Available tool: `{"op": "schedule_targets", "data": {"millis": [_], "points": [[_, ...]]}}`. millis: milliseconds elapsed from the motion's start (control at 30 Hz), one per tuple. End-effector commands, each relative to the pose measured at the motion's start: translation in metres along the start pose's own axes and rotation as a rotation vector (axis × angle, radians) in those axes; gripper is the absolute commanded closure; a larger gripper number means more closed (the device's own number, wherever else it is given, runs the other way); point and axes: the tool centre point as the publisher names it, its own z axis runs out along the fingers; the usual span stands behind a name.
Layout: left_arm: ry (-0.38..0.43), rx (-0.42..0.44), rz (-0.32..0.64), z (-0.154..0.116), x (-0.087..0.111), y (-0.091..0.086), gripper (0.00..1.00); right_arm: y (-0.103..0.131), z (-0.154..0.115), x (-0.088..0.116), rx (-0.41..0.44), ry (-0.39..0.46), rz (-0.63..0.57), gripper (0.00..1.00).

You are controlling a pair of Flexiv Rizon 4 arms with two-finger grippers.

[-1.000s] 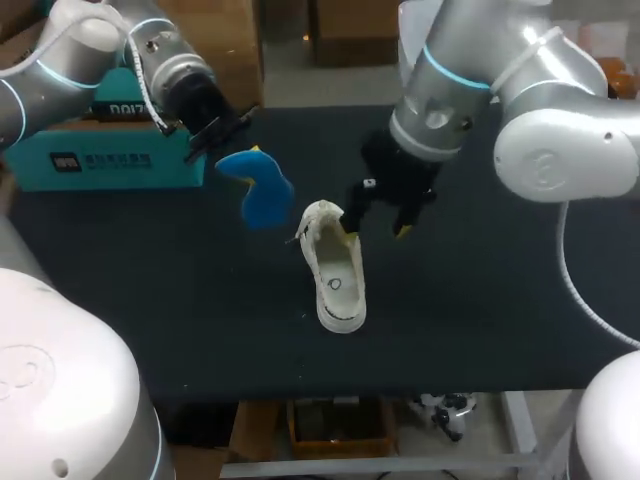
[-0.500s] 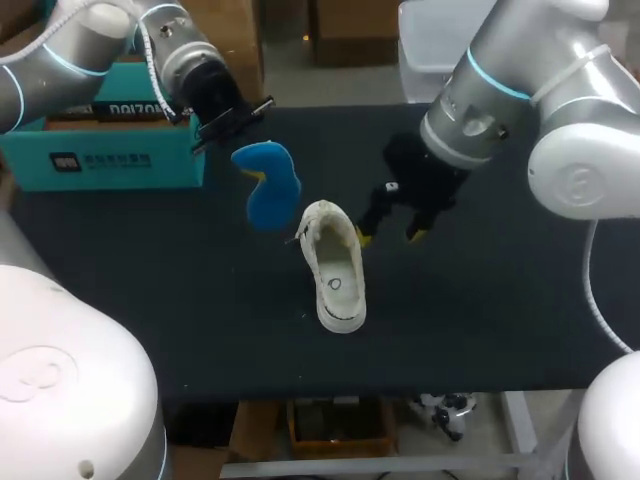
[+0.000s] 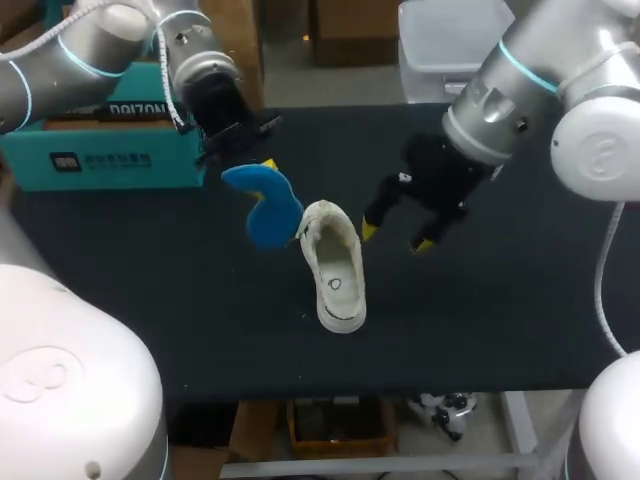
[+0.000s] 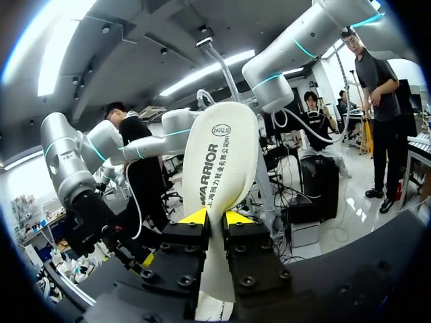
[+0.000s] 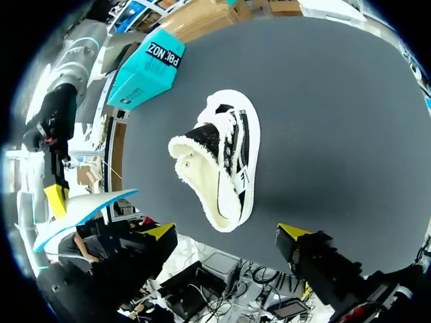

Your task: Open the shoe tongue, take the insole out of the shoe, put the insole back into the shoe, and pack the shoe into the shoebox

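Blue insole [image 3: 265,205] clamped in left end effector [image 4: 215,217], beside shoe [image 3: 335,265].

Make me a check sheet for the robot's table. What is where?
Surface: dark table, bare around the shoe.
Job's things: white shoe stands on its sole mid-table, with no insole inside. The blue insole hangs in the air beside the shoe. The teal shoebox sits at the back left.
Clutter: nothing seen.
Grippers: left pincer is shut on the insole. Right pincer is open, holds nothing, and hovers beside the shoe.
Cables: white cable hangs by the right arm.
Surroundings: nothing seen reaching over the table.
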Motion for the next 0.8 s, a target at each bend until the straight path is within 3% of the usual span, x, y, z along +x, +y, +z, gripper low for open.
{"op": "schedule_targets", "data": {"millis": [33,167,367,633,667,800], "points": [[0.047,-0.001,0.001,0.013,-0.013,-0.001,1.0,-0.015,-0.01,-0.004,0.053,0.149,0.197,0.0],[0.061,0.062,-0.013,0.019,-0.015,-0.002,1.0,-0.023,-0.011,0.007,0.12,0.197,0.309,0.0],[-0.035,0.253,-0.091,0.008,-0.02,0.002,1.0,-0.024,-0.012,0.012,0.123,0.167,0.296,0.0],[-0.084,0.322,-0.104,-0.001,-0.021,0.008,1.0,-0.024,-0.012,0.012,0.123,0.167,0.296,0.0],[-0.09,0.333,-0.108,-0.002,-0.022,0.008,1.0,-0.02,-0.013,0.013,0.133,0.237,0.311,0.0],[-0.091,0.337,-0.107,-0.002,-0.027,0.004,1.0,-0.016,-0.015,0.026,0.183,0.335,0.427,0.0]]}}
